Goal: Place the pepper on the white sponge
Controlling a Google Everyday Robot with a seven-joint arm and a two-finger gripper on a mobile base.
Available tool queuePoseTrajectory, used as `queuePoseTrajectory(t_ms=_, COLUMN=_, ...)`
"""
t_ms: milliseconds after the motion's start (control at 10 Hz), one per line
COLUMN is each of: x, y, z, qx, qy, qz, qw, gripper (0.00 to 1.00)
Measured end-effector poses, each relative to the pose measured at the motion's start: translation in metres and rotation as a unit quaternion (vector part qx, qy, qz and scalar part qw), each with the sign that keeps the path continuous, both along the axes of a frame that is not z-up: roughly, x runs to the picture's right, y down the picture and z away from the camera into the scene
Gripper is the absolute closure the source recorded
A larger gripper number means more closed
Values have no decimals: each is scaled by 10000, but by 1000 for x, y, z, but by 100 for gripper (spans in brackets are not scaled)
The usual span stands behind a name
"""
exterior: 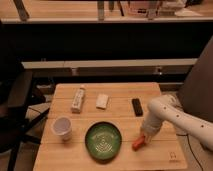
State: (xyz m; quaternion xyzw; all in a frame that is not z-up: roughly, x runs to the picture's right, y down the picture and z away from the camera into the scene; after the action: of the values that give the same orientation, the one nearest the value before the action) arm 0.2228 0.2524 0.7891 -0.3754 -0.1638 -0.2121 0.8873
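since the gripper (pixel 143 137), near the front edge of the table (pixel 125 93), pinches just one end of the pepper (pixel 136 145), it could slip out short of the white sponge (pixel 102 101) farther back.

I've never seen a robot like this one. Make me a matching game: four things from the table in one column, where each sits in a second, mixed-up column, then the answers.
Things:
1. pepper
2. white sponge
3. white cup
4. black remote

Places:
A. left of the green plate, near the front
B. in the back row, between the white bottle and the remote
C. right of the plate, with the gripper down and shut on it
D. farthest right in the back row

Pairs: 1-C, 2-B, 3-A, 4-D
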Motion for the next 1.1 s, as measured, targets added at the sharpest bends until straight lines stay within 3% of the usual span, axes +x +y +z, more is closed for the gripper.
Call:
queuePoseTrajectory(t_ms=200, x=1, y=-29, z=9, qx=67, qy=37, qz=-26, qw=10000, gripper=100)
queuePoseTrajectory(t_ms=600, x=8, y=-51, z=9, qx=171, qy=120, qz=-17, qw=9998, gripper=100)
queuePoseTrajectory(t_ms=900, x=4, y=-84, z=28, qx=233, qy=132, qz=-73, qw=9996, gripper=100)
queuePoseTrajectory(t_ms=1100, x=3, y=-92, z=32, qx=271, qy=147, qz=-116, qw=9995, gripper=100)
